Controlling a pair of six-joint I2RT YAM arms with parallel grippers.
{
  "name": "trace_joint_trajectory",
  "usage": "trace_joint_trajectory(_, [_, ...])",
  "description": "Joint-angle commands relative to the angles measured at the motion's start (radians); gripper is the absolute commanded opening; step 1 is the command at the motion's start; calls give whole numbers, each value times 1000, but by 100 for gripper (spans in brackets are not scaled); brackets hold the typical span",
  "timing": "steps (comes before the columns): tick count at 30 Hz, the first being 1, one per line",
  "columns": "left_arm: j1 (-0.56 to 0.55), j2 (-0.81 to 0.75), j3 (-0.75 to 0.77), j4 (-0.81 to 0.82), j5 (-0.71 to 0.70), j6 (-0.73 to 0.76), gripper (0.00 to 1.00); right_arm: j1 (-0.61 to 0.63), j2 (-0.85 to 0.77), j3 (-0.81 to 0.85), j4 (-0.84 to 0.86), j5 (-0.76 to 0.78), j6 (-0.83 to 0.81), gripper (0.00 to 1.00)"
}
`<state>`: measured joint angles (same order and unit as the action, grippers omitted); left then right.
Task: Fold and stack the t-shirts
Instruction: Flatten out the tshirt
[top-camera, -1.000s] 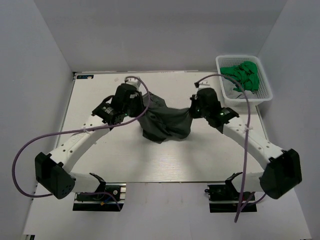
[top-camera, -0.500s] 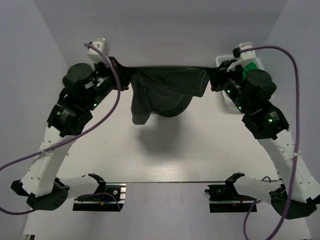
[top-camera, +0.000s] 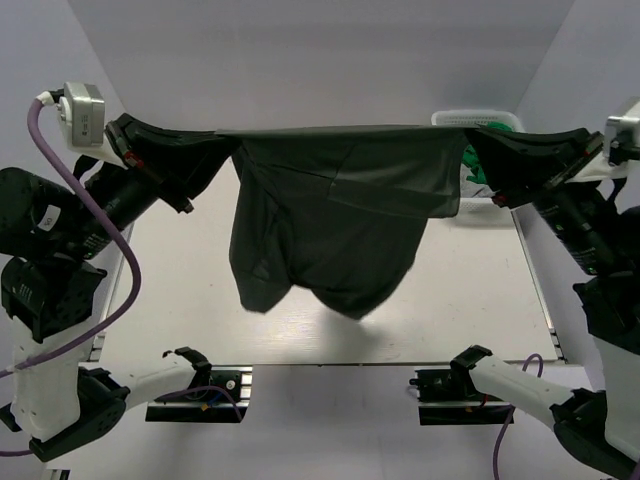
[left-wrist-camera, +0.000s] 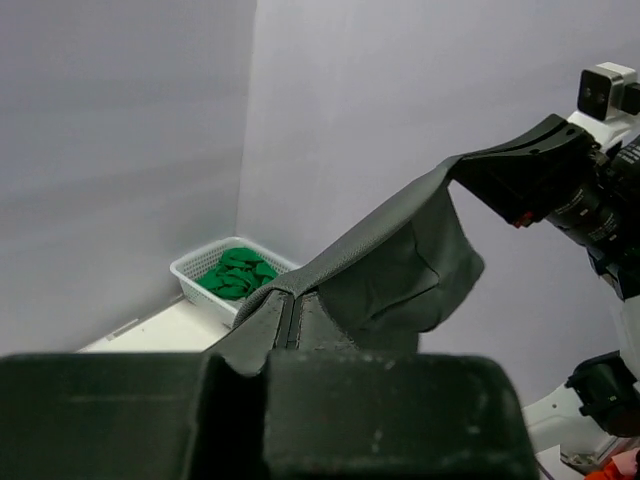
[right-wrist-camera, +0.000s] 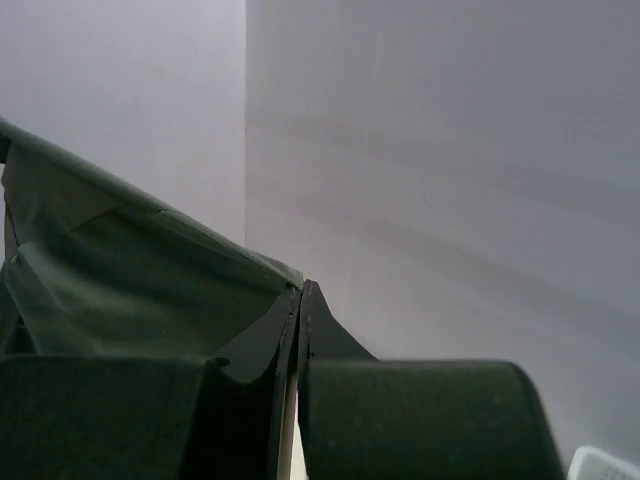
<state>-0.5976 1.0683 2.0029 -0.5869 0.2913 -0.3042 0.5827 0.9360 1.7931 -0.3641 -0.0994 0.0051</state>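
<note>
The charcoal grey t-shirt (top-camera: 330, 220) hangs high in the air, its top edge pulled taut between my two grippers and its body drooping above the table. My left gripper (top-camera: 213, 143) is shut on the shirt's left end, and my right gripper (top-camera: 472, 140) is shut on the right end. In the left wrist view the left gripper (left-wrist-camera: 285, 302) pinches the cloth (left-wrist-camera: 400, 260). In the right wrist view the right gripper (right-wrist-camera: 302, 292) pinches the cloth (right-wrist-camera: 130, 270). Green t-shirts (top-camera: 478, 170) lie crumpled in the basket, and they also show in the left wrist view (left-wrist-camera: 235, 275).
The white lattice basket (top-camera: 492, 203) stands at the table's back right corner, partly hidden behind the right gripper; it also shows in the left wrist view (left-wrist-camera: 195, 270). The pale table (top-camera: 480, 290) lies below the shirt. Grey walls enclose the space on three sides.
Both arms rose and spread apart, lifting the grey shirt off the table. It went from a bunched heap to a taut, hanging spread.
</note>
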Motion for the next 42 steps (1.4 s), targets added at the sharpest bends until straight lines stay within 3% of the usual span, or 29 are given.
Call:
trace_joint_trajectory(1, [18, 16, 51, 16, -76, 13, 0, -14, 1, 40, 34, 87, -56, 0])
trace_joint_trajectory(5, [18, 110, 51, -17, -237, -6, 0, -14, 53, 5, 89, 246, -59, 0])
trace_joint_trajectory(7, [18, 198, 33, -54, -387, -6, 0, -14, 133, -42, 114, 341, -62, 0])
trace_joint_trajectory(8, [18, 229, -2, -65, -438, -6, 0, -17, 182, -53, 131, 421, -60, 0])
trace_joint_trajectory(12, [42, 413, -150, -122, -780, -76, 0, -32, 413, -129, 120, 483, -56, 0])
trace_joint_trajectory(13, [54, 456, -202, -158, -808, -96, 1, -40, 557, -135, 110, 475, -13, 0])
trace_joint_trajectory(15, [116, 610, -228, -212, -845, -177, 22, -69, 656, -129, 67, 388, 38, 0])
trace_joint_trajectory(16, [142, 666, -219, -282, -845, -203, 36, -81, 782, -123, 65, 348, 56, 0])
trace_joint_trajectory(17, [188, 718, -201, -327, -845, -231, 57, -93, 823, -100, 47, 331, 88, 11])
trace_joint_trajectory(18, [209, 767, -175, -374, -812, -258, 67, -96, 895, -30, 19, 307, 104, 40])
trace_joint_trajectory(20, [237, 852, -128, -438, -776, -271, 84, -109, 977, 55, -148, 232, 146, 65])
trace_joint_trajectory(21, [248, 852, -128, -438, -744, -271, 95, -113, 986, 101, -168, 215, 156, 86])
trace_joint_trajectory(22, [248, 836, -183, -410, -724, -254, 100, -112, 980, 92, -158, 195, 165, 90])
trace_joint_trajectory(27, [248, 655, -375, -220, -583, -213, 100, -121, 795, -138, -21, 187, 190, 90])
trace_joint_trajectory(34, [234, 487, -600, -211, -486, -179, 100, -122, 584, -358, -38, 159, 287, 90])
trace_joint_trajectory(42, [225, 285, -869, -225, -360, -204, 100, -126, 429, -478, -96, 136, 369, 90])
